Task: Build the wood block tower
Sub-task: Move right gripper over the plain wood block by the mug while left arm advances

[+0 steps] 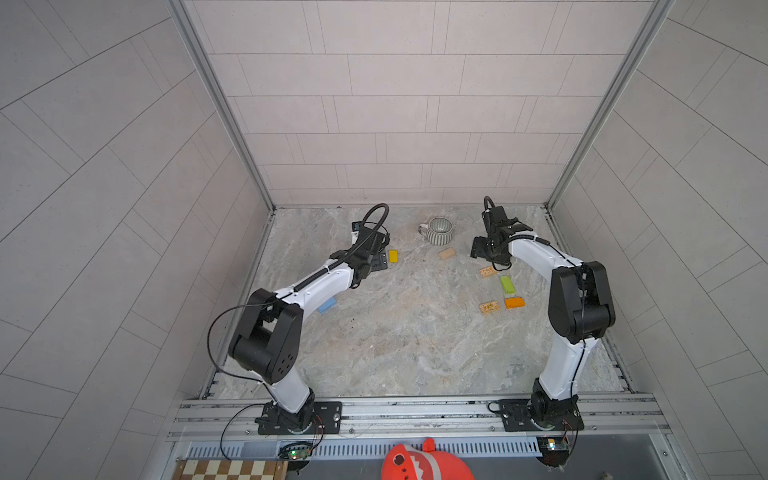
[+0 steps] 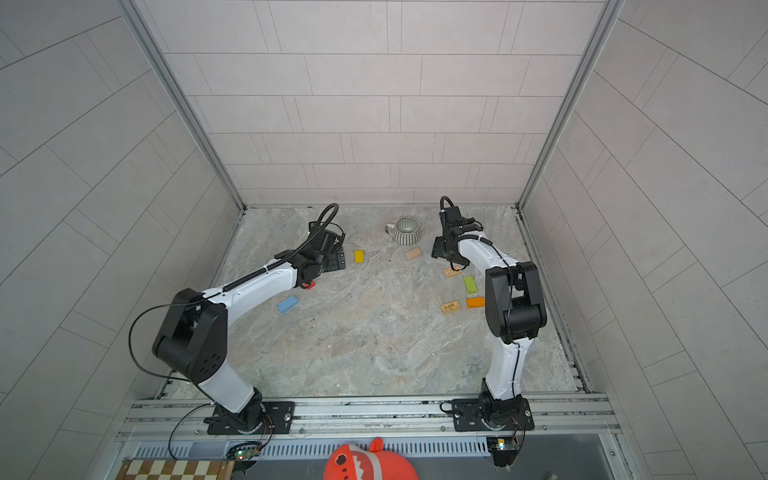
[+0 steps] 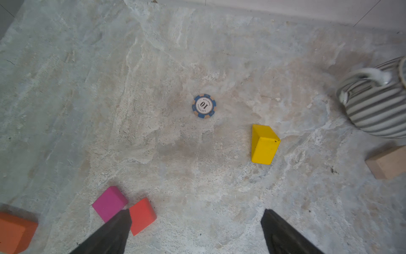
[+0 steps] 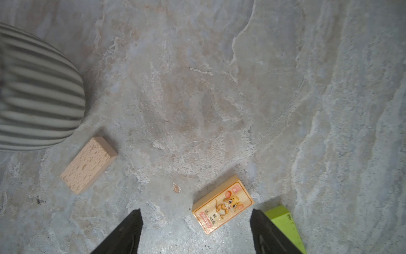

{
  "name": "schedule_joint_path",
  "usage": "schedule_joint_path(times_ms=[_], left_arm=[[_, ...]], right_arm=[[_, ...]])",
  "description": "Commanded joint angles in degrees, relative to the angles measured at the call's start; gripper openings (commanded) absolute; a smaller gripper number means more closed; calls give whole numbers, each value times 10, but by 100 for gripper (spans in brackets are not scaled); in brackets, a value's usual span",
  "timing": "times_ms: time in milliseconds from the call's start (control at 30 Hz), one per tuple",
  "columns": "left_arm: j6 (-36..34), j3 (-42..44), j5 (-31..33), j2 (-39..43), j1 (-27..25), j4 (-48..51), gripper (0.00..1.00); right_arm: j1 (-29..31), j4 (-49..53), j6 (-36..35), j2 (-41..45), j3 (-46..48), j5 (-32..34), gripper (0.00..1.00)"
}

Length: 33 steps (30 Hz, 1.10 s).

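Right wrist view: right pincer (image 4: 196,211) spread and empty, just short of the printed block (image 4: 223,204) nearer the mug (image 4: 39,92); best straddle its long sides squarely before clenching.

The wooden blocks lie singly, none stacked. In both top views a plain tan block (image 1: 447,253) lies just in front of the striped mug (image 1: 436,230), and a yellow block (image 1: 393,256) lies to its left. Right and forward of the mug are a cartoon-printed tan block (image 4: 223,204), a green block (image 1: 506,284), an orange block (image 1: 514,302) and a second printed block (image 1: 489,307). Far to the mug's left and forward is a blue block (image 2: 287,304). A magenta block (image 3: 109,203) lies just beside a red block (image 3: 142,215).
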State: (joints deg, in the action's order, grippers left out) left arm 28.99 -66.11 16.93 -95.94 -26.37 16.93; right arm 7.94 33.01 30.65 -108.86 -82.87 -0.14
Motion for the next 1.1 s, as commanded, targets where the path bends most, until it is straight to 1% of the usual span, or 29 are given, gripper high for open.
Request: schedule_joint_path(times_ms=[0,67,133,267,400,467,500,533,600,733,833,1067], left_arm=[[16,-19,6,-2,-2,-8,98],[19,-18,3,-1,-2,-9,98],[22,-14,-3,2,-2,-10,98],[24,-12,-14,13,-3,-10,98],[23,-11,-21,19,-3,-9,100],[20,-16,-25,19,-3,-3,100],[18,-21,-28,19,-3,4,100],[14,-26,-32,17,-3,14,100],[9,-36,-39,20,-3,27,100],[7,-37,-57,35,-3,34,100],[4,-39,-59,44,-3,37,100],[1,-39,-56,49,-3,39,100]], right_arm=[[2,-7,-16,-27,-26,-62,79],[2,-19,-43,-43,-35,-122,78],[7,-29,-87,-52,-41,-168,78],[23,-26,-170,-55,-49,-184,84],[33,-8,-229,-68,-75,-209,86],[43,17,-261,-81,-98,-210,87],[49,35,-277,-89,-113,-204,91],[54,50,-291,-97,-126,-199,99],[57,68,-303,-111,-144,-188,99],[60,71,-324,-121,-154,-196,100],[64,91,-334,-135,-174,-190,99],[63,104,-342,-163,-211,-185,100]])
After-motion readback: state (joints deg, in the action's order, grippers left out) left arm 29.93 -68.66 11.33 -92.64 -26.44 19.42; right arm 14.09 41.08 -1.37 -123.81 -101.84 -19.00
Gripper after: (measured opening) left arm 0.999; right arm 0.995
